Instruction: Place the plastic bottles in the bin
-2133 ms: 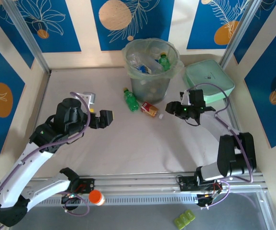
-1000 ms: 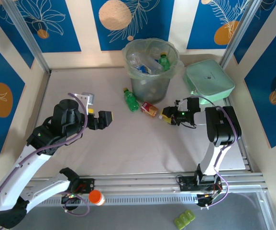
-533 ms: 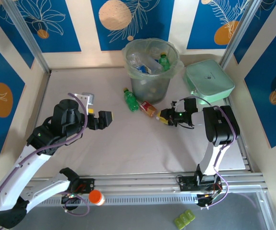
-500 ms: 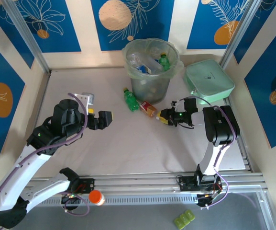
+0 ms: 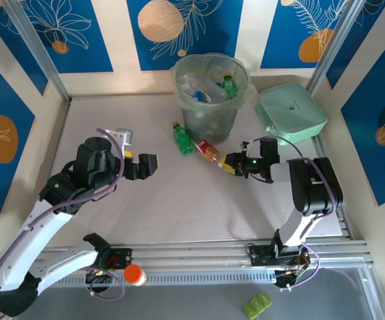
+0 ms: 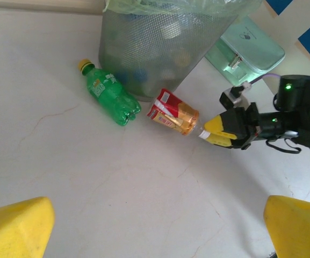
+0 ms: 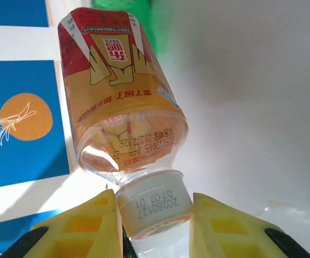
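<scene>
A red- and yellow-labelled plastic bottle (image 5: 207, 151) (image 6: 172, 112) (image 7: 120, 107) lies on the table just in front of the bin (image 5: 210, 117) (image 6: 155, 48). Its white cap points right. My right gripper (image 5: 226, 163) (image 6: 215, 132) (image 7: 153, 209) is shut on that cap, with a yellow finger on each side. A green bottle (image 5: 182, 139) (image 6: 107, 94) lies left of it, against the bin's foot. The bin holds several bottles (image 5: 209, 87). My left gripper (image 5: 149, 165) (image 6: 157, 228) hovers open over bare table, well left of both bottles, holding nothing.
A flat mint-green box (image 5: 292, 110) (image 6: 246, 45) sits at the back right, behind my right arm. Blue-patterned walls close in the table on three sides. An orange-capped item (image 5: 134, 274) and a green object (image 5: 257, 305) lie below the front rail.
My right gripper moved left up to the red-labelled bottle and closed its fingers around the cap. The left arm has barely moved.
</scene>
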Robot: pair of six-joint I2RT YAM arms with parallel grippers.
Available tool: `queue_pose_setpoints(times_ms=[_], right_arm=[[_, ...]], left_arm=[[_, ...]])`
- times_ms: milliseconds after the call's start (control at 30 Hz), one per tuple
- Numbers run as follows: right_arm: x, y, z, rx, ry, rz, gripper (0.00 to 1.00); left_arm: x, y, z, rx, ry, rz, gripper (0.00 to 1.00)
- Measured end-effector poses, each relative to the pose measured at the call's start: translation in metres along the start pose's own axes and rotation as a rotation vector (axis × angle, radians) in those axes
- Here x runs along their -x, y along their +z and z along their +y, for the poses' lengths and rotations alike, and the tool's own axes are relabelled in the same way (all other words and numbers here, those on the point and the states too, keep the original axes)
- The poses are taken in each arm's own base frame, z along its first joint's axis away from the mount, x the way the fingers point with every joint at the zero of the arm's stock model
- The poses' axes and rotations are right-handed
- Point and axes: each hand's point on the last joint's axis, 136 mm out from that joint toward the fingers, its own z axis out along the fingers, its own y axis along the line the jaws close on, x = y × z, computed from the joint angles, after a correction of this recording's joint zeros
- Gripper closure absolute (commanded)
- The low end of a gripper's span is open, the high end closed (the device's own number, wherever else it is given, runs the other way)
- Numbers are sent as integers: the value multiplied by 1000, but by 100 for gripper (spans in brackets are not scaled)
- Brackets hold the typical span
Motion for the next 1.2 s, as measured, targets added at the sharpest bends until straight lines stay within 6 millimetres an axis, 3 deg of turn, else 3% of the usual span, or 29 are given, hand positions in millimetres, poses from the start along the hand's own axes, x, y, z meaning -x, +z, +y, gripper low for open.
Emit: queue_pose_setpoints(times_ms=[233, 600, 900, 1100, 1200], right_arm=[[-17, -13, 59, 50, -143, -16, 69], [-94, -32, 155, 175, -378, 68, 69], [-113, -44, 188, 232, -417, 85, 68], [-118, -45, 203, 257, -417, 100, 68], [-120, -47, 214, 273, -432, 102, 68]], left_arm=[[2, 11, 0, 0, -65, 1, 1], [17, 65, -12, -195, -352, 17, 1], [36, 68, -57, -508, -388, -9, 2], [27, 74, -63, -568, -402, 25, 6], [28, 72, -65, -582, -399, 23, 16]])
